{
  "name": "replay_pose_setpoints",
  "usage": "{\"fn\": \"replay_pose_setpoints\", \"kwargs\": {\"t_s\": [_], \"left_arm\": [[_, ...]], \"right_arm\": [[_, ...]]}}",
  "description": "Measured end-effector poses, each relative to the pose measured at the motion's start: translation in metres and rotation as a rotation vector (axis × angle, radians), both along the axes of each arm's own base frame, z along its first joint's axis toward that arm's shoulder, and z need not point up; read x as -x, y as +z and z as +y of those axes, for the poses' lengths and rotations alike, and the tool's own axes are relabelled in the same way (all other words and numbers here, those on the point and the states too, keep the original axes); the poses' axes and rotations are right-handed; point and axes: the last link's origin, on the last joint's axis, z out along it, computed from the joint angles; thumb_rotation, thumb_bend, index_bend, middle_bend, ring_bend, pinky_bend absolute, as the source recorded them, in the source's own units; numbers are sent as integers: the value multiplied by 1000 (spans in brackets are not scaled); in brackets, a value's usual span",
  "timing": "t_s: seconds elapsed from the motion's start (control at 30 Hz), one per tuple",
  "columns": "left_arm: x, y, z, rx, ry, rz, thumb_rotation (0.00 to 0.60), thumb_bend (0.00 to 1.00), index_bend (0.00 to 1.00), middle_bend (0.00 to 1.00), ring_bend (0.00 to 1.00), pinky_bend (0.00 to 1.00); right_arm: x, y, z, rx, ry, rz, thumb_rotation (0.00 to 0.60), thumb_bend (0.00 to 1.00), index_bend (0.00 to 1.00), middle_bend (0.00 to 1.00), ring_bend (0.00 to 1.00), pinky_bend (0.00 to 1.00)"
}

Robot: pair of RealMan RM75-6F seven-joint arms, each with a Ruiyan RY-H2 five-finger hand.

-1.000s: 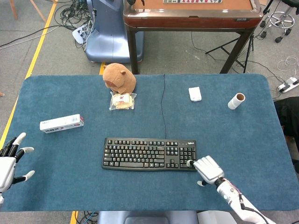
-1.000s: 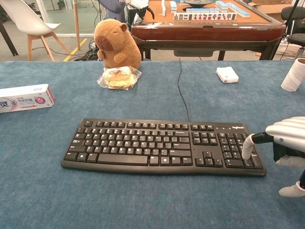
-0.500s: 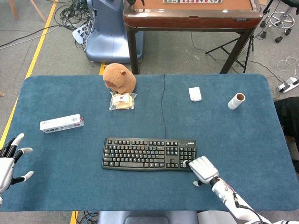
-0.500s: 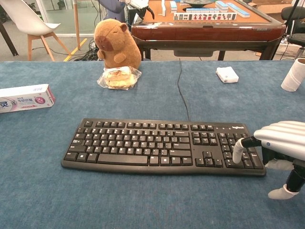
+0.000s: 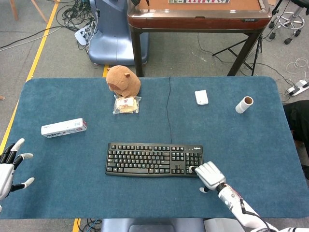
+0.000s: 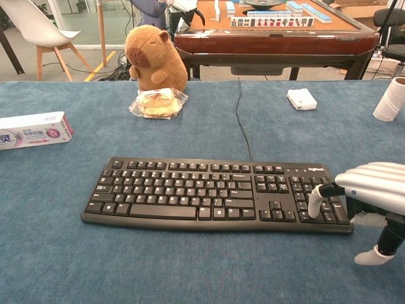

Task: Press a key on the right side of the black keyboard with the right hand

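Observation:
The black keyboard (image 5: 154, 159) (image 6: 218, 195) lies across the near middle of the blue table. My right hand (image 5: 208, 175) (image 6: 373, 190) sits at the keyboard's right end, most of it curled in. One extended fingertip (image 6: 314, 204) rests down on the lower keys of the number pad. It holds nothing. My left hand (image 5: 7, 169) hovers at the table's left edge with its fingers spread and empty. Only the head view shows it.
A capybara plush (image 5: 123, 80) and a wrapped bun (image 5: 127, 104) stand behind the keyboard. A toothpaste box (image 5: 63, 127) lies at the left. A small white box (image 5: 201, 97) and a paper roll (image 5: 244, 104) are at the back right. The keyboard cable (image 5: 168, 111) runs to the far edge.
My right hand has drawn slightly left and nearer to me, its fingertip shifting from the number pad's right edge to keys further in. The left hand has stayed put.

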Motion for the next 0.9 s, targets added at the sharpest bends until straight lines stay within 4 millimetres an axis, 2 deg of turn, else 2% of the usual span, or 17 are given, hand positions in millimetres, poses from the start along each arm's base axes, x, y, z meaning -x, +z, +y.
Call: {"fn": "replay_pose_setpoints", "kwargs": {"t_s": [0.53,0.9], "left_arm": [[0,2,-1,-1,1,-3,600,32,340,1,0,200],[-2,-1,1,4,-4,-1,600,32,340,1,0,201]], "right_arm": [[0,-2,1,-13,-4,7,600,118,340,1000,1000,1000],[-17,29,-1,73,39,-39,600,117,340,1000,1000,1000]]}}
